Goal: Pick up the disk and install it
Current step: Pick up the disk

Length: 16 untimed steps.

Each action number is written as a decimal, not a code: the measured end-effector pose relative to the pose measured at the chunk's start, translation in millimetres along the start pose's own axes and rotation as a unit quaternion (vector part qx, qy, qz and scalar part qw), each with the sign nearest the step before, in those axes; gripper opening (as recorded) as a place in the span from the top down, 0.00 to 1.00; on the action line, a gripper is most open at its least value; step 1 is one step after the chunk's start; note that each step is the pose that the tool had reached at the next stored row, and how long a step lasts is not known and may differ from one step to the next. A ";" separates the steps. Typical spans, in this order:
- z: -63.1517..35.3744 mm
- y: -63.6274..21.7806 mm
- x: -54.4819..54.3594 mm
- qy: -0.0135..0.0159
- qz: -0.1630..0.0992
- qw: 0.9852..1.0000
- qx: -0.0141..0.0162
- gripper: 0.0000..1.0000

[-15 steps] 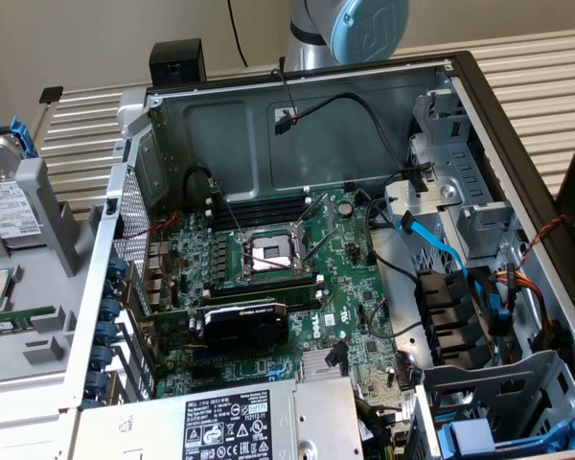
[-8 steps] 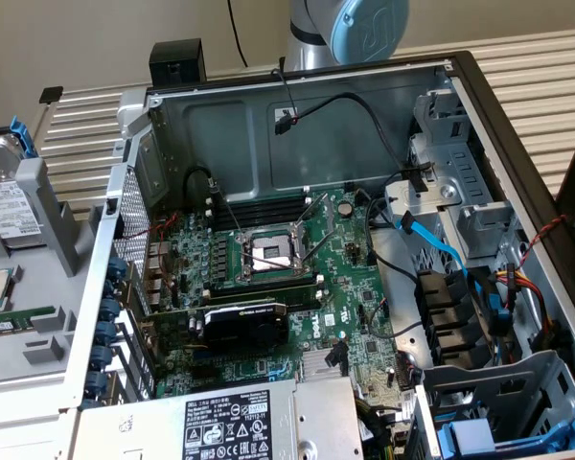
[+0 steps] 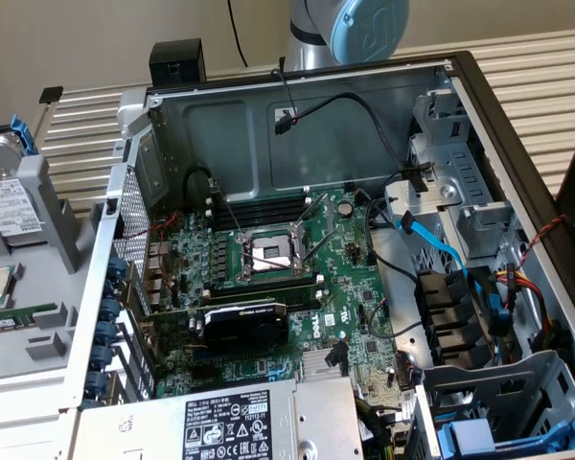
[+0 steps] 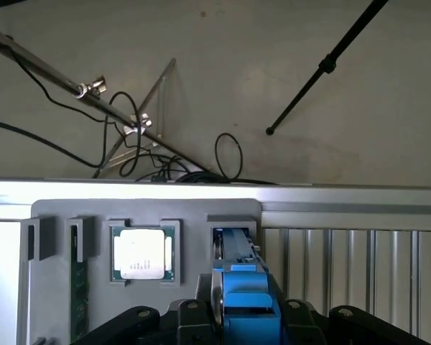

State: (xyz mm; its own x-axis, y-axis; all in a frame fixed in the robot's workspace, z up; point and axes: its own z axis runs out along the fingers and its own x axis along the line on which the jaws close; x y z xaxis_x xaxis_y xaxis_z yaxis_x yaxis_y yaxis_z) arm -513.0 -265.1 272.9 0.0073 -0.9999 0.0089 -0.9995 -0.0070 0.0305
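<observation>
Standing on edge in 1 slot of the grey holder point(image 4: 57, 215), the disk point(image 4: 237, 248) sits at the exterior view's left, outside the open computer case point(image 3: 479, 105), near the pocket that holds the processor chip point(image 4: 144, 253). It looks like a stiff metal slab, probably heavy for its size, smooth on its 2 flat faces and sensitive to knocks. The soundest hold would be across those faces near the upper edge, where the blue frame point(image 4: 250, 302) offers less slippery plastic. The arm's blue-capped joint point(image 3: 364, 29) shows at the far side of the case. The wrist points down over the holder, with the gripper point(image 4: 248, 332) straddling the disk's upper edge; whether it is spread or pinching, I cannot tell.
</observation>
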 end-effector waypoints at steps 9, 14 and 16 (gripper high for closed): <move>0.0 0.0 0.0 0.000 0.000 1.000 0.000 0.63; -1.8 0.1 0.0 0.000 0.000 1.000 0.001 0.63; -4.2 0.2 0.0 0.000 0.000 1.000 0.001 0.63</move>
State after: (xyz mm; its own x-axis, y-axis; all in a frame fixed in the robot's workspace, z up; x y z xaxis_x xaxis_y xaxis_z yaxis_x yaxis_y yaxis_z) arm -513.1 -265.1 277.2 0.0072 -0.9999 0.0089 -0.9996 -0.0069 0.0281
